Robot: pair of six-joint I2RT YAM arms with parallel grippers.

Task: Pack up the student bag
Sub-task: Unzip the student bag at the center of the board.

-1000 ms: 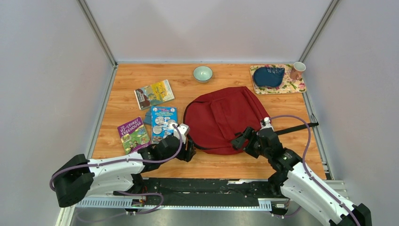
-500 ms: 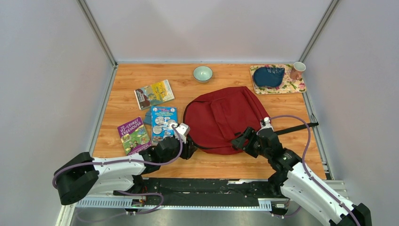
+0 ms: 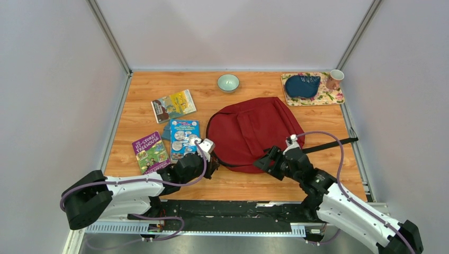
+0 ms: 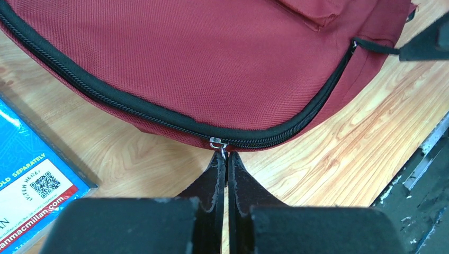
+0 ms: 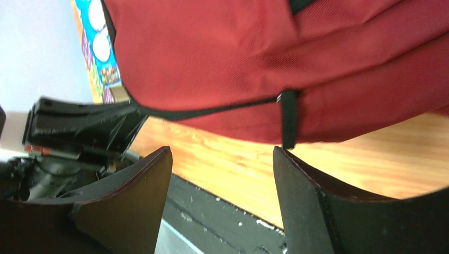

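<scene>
The student bag (image 3: 251,132) is a dark red backpack lying flat mid-table with its black zipper (image 4: 159,114) closed. My left gripper (image 3: 212,164) is at the bag's near left edge. In the left wrist view it (image 4: 226,156) is shut on the small metal zipper pull (image 4: 217,143). My right gripper (image 3: 263,162) sits at the bag's near right edge. It (image 5: 222,151) stands open over the wood just below the bag's rim, with a black strap tab (image 5: 288,119) beside its right finger. Nothing lies between its fingers.
Three books lie left of the bag: a yellow one (image 3: 173,105), a blue one (image 3: 185,138) and a purple one (image 3: 151,151). A pale green bowl (image 3: 228,82) stands at the back. A floral mat (image 3: 331,97) at the back right holds a blue pouch (image 3: 302,85), with a mug (image 3: 334,79) beside it.
My left gripper has shut on the zipper pull. The right gripper has shifted left along the bag's near edge and stays open.
</scene>
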